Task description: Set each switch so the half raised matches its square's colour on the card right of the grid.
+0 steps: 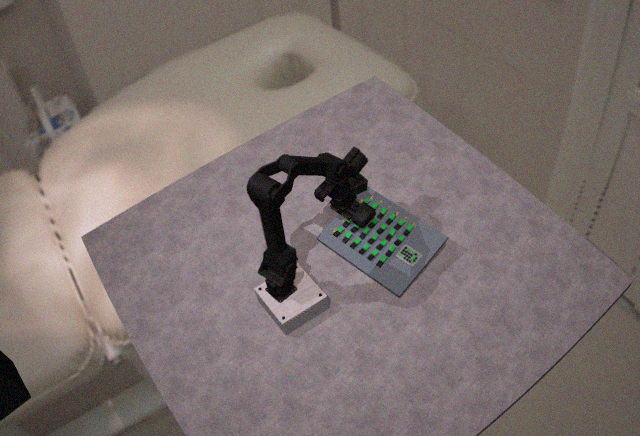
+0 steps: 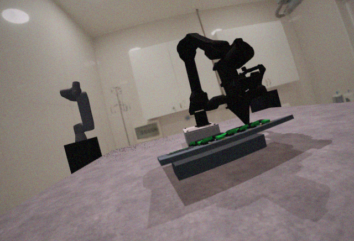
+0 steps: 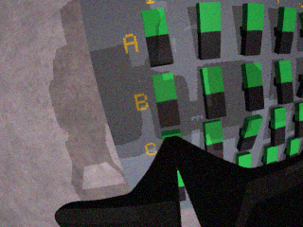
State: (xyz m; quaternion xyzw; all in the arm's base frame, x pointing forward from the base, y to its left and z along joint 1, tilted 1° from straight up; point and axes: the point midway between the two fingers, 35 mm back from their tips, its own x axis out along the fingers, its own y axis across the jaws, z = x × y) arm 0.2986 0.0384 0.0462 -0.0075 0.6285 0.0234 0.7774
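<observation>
The blue-grey panel (image 1: pixel 431 235) (image 2: pixel 221 143) (image 3: pixel 101 28) carries rows of green and dark grey switches. My gripper (image 2: pixel 247 122) (image 3: pixel 171 142) is shut and empty, its tip down at the panel's switches. In the wrist view the tip is over the switch in row C, column 1 (image 3: pixel 171 132); only a green strip of that switch shows, and contact cannot be told. Switches A1 (image 3: pixel 158 38) and B1 (image 3: pixel 166 99) show both halves. The small card (image 1: pixel 408 254) lies on the panel right of the grid; its squares are too small to read surely.
The arm's white base (image 1: pixel 292 297) (image 2: pixel 201 132) stands on the mottled table, on the near side of the panel. The panel is tilted on a dark support block (image 2: pixel 220 157). The fingers hide the lower left of the grid in the wrist view.
</observation>
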